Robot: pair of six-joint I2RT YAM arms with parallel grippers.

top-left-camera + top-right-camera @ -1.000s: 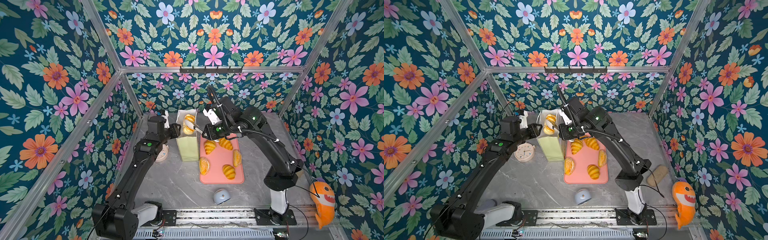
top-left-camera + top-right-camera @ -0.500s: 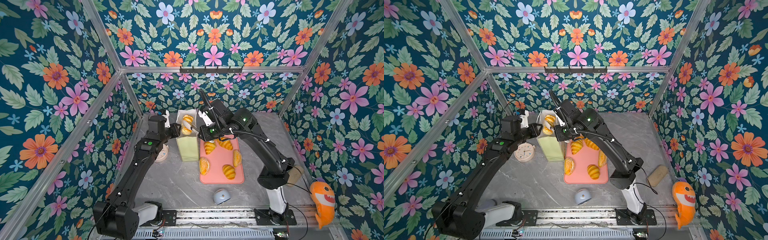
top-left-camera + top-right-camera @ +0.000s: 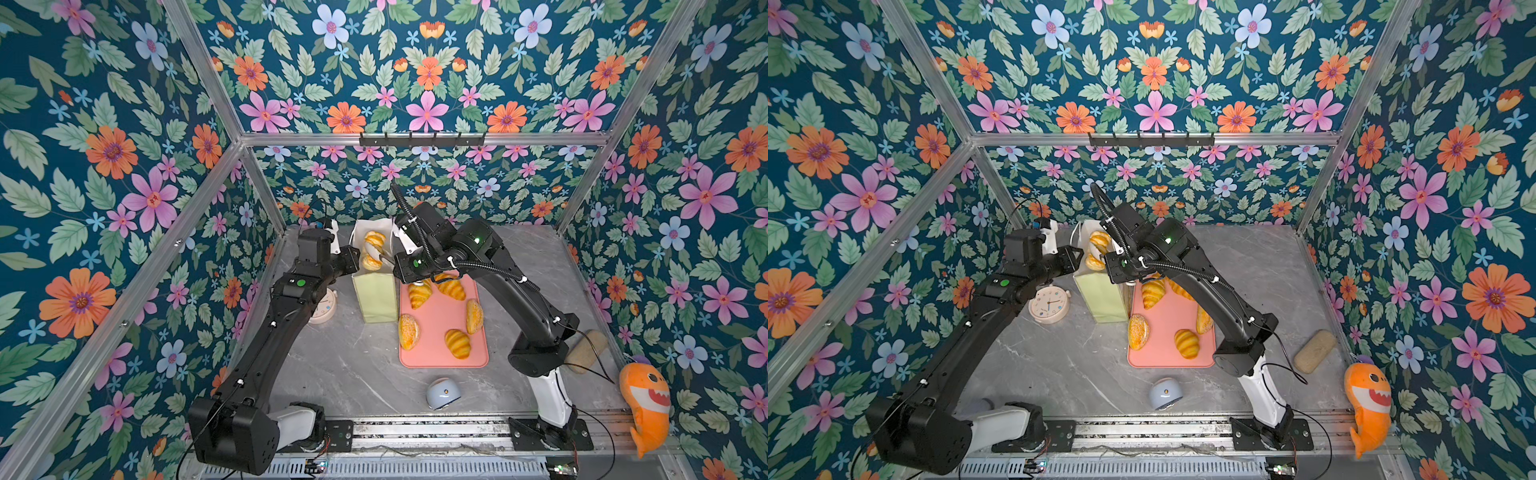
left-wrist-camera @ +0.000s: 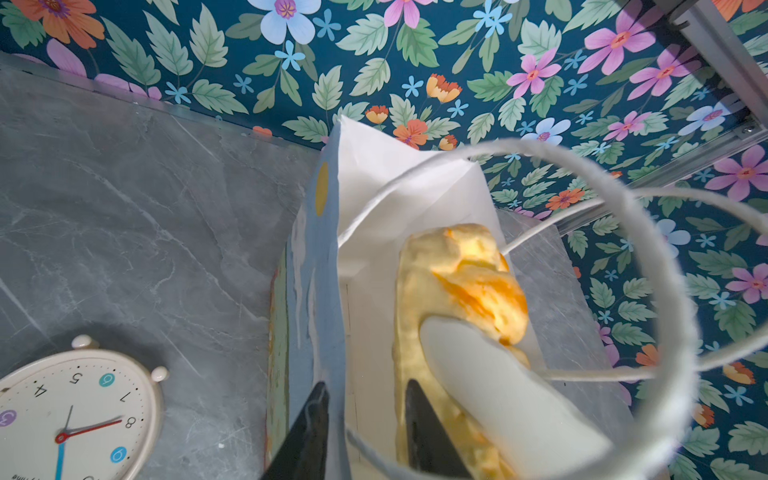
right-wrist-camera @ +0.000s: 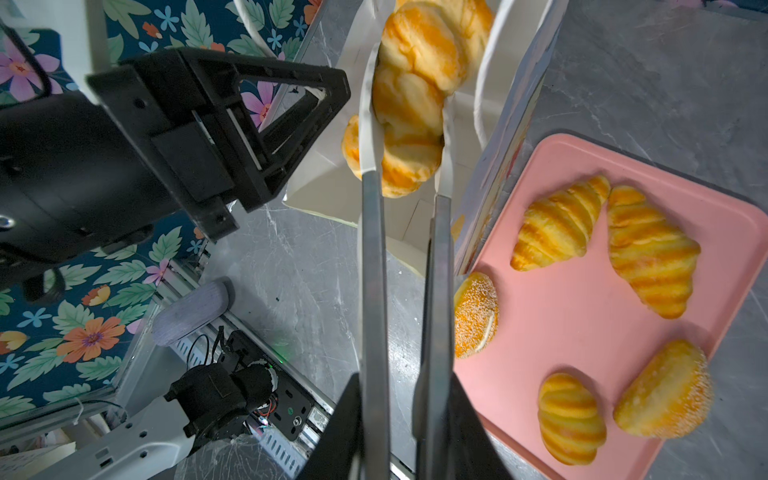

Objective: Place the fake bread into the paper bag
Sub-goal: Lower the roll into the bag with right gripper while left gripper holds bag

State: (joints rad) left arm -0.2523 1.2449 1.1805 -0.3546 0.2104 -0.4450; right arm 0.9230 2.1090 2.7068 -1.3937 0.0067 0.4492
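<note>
The paper bag (image 3: 376, 295) stands upright left of a pink board (image 3: 440, 357). My right gripper (image 3: 379, 251) is shut on long white-tipped tongs, which hold one of the fake bread pieces in the bag's open top. My left gripper (image 4: 365, 395) is open and straddles the bag's blue printed wall (image 4: 320, 291), one black fingertip outside and one inside. On the board lie croissants (image 3: 419, 293), (image 3: 451, 287), (image 3: 457, 343) and seeded buns (image 3: 408, 331), (image 3: 473, 316). White cord handles (image 4: 648, 249) loop in front of the left wrist camera.
A cream alarm clock (image 3: 324, 305) stands left of the bag, by the left arm. A pale blue dome (image 3: 443, 392) sits near the front rail. A tan block (image 3: 586, 351) and an orange shark plush (image 3: 644, 403) lie at the right wall.
My right arm has shifted left, carrying the bread further over the bag's mouth. My left gripper's jaws have narrowed around the bag's wall; the left arm has hardly moved.
</note>
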